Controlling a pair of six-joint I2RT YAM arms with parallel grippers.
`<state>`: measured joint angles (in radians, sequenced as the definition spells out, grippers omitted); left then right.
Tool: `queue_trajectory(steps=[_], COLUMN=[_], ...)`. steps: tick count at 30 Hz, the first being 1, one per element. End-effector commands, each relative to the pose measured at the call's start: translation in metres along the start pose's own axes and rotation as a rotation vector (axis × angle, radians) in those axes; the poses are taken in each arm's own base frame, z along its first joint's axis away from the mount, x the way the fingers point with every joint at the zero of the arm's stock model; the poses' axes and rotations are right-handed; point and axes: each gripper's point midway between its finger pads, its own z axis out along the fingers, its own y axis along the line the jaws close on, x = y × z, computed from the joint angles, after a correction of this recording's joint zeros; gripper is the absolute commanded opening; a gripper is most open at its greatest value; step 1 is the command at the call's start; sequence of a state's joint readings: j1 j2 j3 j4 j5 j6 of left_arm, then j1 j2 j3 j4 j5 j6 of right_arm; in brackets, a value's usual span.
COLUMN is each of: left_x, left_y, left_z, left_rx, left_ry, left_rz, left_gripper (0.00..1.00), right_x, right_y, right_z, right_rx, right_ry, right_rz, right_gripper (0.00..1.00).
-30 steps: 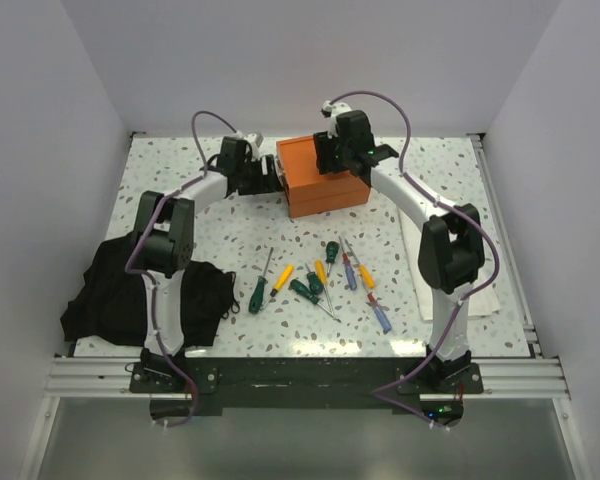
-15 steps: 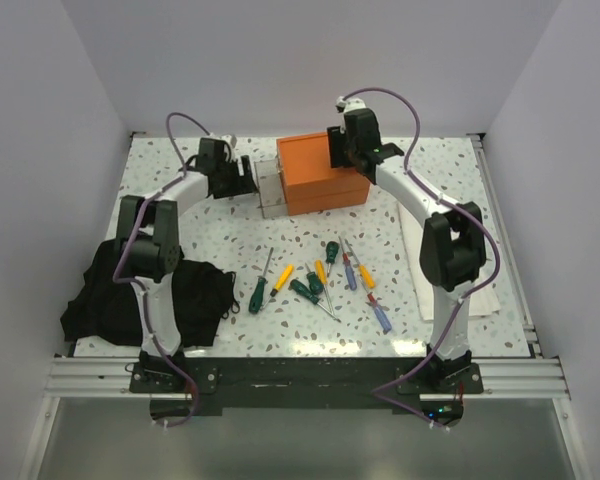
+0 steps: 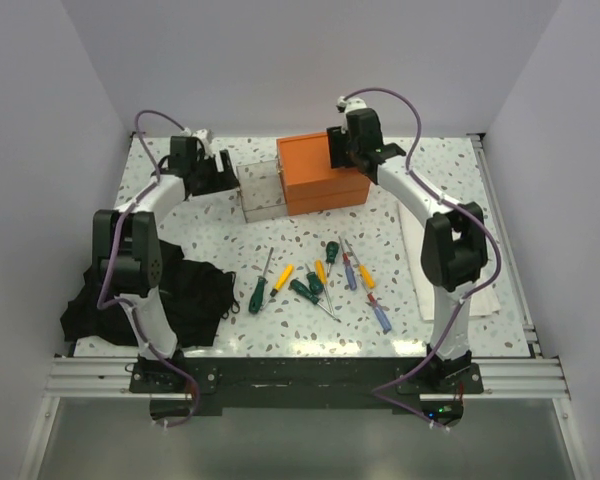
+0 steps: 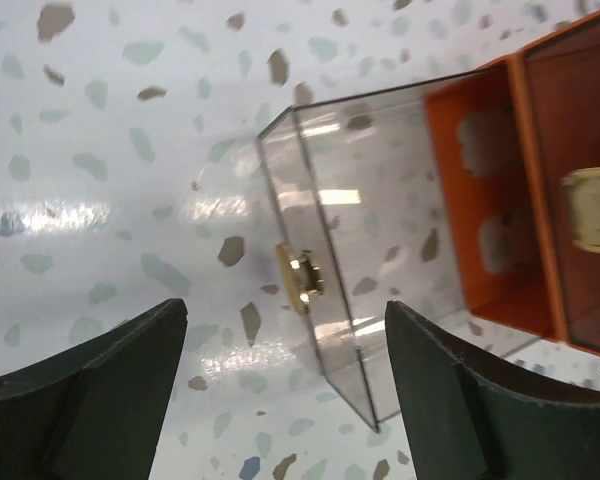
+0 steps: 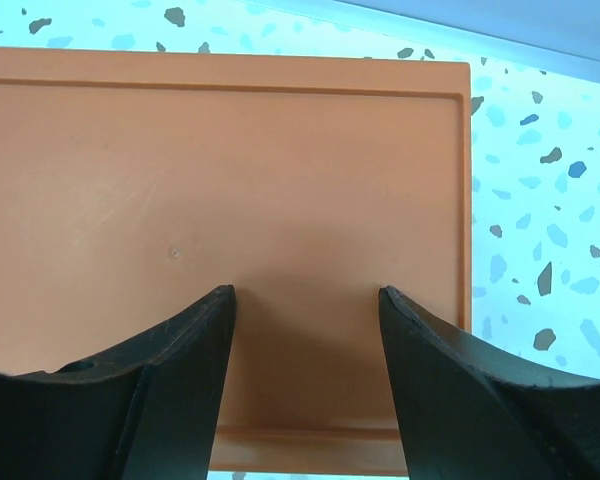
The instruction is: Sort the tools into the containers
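Bin point(image 3: 260, 190) left of box point(image 3: 320, 172), tools point(image 3: 318, 279) nearer

A robot lab test cell: plain white walls point(image 3: 310, 60) box in a speckled table point(image 3: 230, 235), and the left arm point(image 3: 130, 255) and right arm point(image 3: 450, 255) are bolted to an aluminium rail point(image 3: 300, 378).

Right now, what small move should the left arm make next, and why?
Probably pull the left fingers back from the bin and swing toward the screwdrivers. The fingers stand open and clear of the bin, the bin sits empty by the orange box, and every screwdriver lies loose on the table.
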<state>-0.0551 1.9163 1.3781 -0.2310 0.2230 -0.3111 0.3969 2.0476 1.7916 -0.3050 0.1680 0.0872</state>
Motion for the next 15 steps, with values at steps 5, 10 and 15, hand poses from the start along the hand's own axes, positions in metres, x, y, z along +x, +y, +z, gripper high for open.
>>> queue_trajectory(steps=[5,10,15], left_x=[-0.102,-0.086,-0.083], left_y=[-0.071,-0.059,-0.052], left_z=[-0.091,-0.088,-0.083], left_rx=[0.202,0.161,0.131], left_ry=[-0.308,-0.291,-0.300], left_rz=[0.217,0.207,0.142], left_gripper=[0.90,0.88,0.86], right_x=[-0.034,0.005,0.079], right_y=[0.021,0.060,0.075], right_z=[-0.067,-0.124,-0.150], right_rx=[-0.203,-0.526,-0.700], right_ry=[-0.088,-0.154,-0.060], right_rz=[-0.162,-0.444,-0.562], right_gripper=[0.70,0.71,0.69])
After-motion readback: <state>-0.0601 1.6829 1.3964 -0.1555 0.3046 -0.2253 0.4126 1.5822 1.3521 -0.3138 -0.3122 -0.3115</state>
